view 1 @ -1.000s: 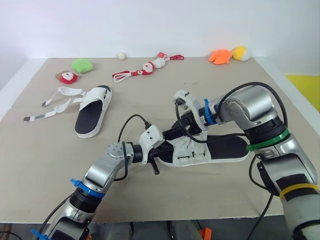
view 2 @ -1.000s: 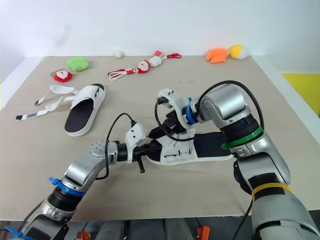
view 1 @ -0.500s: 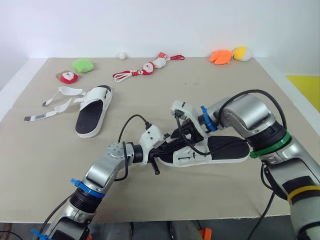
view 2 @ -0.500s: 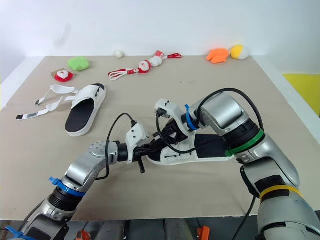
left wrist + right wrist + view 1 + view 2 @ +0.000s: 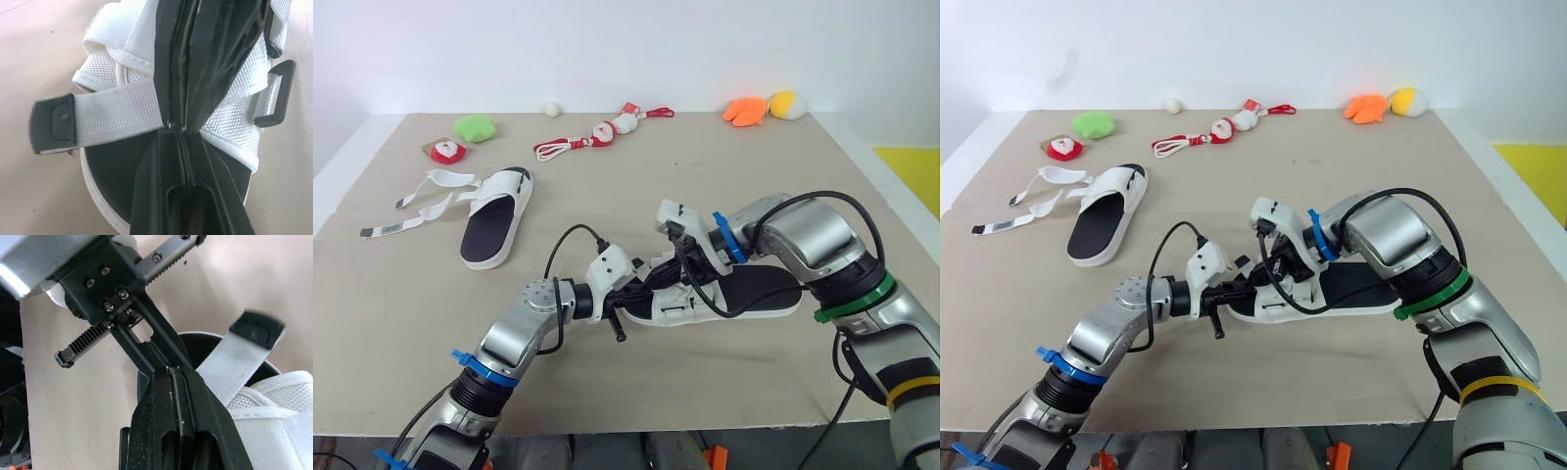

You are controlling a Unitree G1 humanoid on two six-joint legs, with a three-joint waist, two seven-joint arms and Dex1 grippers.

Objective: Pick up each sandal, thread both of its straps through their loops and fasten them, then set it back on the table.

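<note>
The near sandal (image 5: 759,292) is laid mid-worktop (image 5: 607,176). Its strap (image 5: 112,112) is pinched by the shut left fingers (image 5: 155,171); the right fingers (image 5: 159,401) are shut alongside, their hold unclear. The webbing is judged light and limp, best taken just behind its stiff black tip (image 5: 53,122). No writing can be read.

Table (image 5: 754,166) centre bare, second sandal (image 5: 494,220) left — toys (image 5: 604,130) behind

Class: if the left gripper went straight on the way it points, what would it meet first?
Most likely the right gripper: its tips sit nose to nose with the left gripper over the sandal's white strap. Depth is unclear, so the strap might come first.
</note>
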